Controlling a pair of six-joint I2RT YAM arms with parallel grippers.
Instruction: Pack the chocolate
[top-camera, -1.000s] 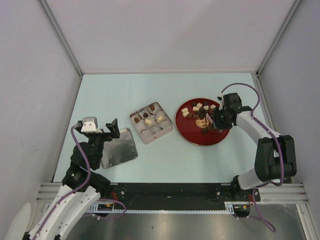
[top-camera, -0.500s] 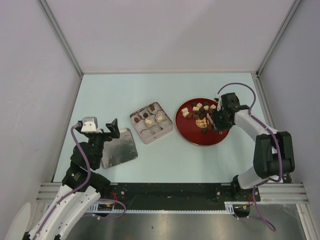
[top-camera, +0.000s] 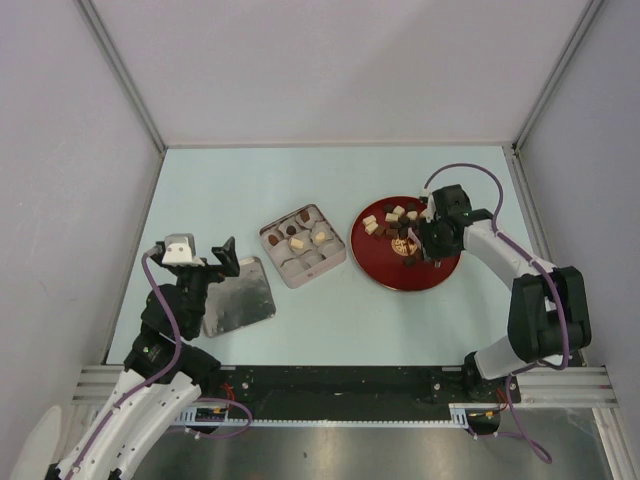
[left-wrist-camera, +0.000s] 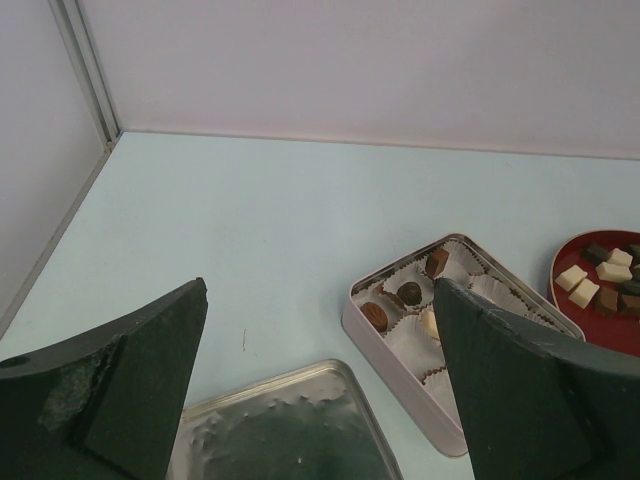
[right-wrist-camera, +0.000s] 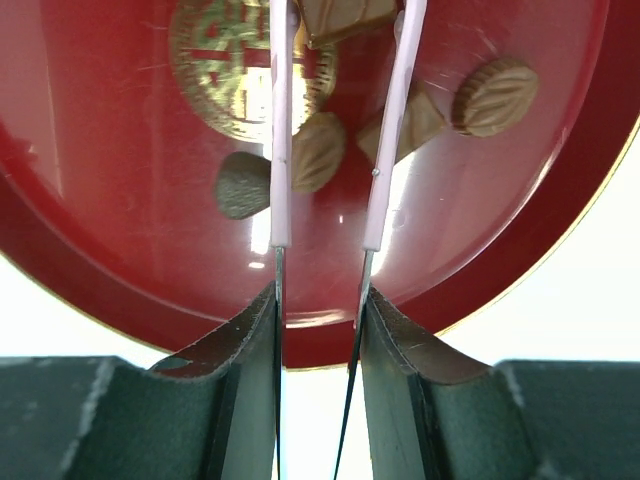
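Chocolate chunks (top-camera: 395, 218), dark, brown and cream, lie on the red plate (top-camera: 385, 275). My right gripper (top-camera: 432, 238) is over the plate's right side, shut on pink-tipped tongs (right-wrist-camera: 283, 150). The tong tips hold a brown chunk (right-wrist-camera: 345, 14) just above the plate's gold emblem. Other brown pieces (right-wrist-camera: 318, 152) lie under the tongs. The square tin (top-camera: 320, 272) with white paper cups holds several chocolates (left-wrist-camera: 410, 292). My left gripper (top-camera: 215, 265) is open and empty above the tin lid (top-camera: 240, 297).
The tin's wall (left-wrist-camera: 400, 370) and the silver lid (left-wrist-camera: 280, 430) show between my left fingers (left-wrist-camera: 130, 390). The plate's rim (left-wrist-camera: 560, 275) is at the right edge of that view. Grey walls close the table on three sides.
My right gripper with the tongs has shifted a little left and inward over the plate. The left arm has not moved.
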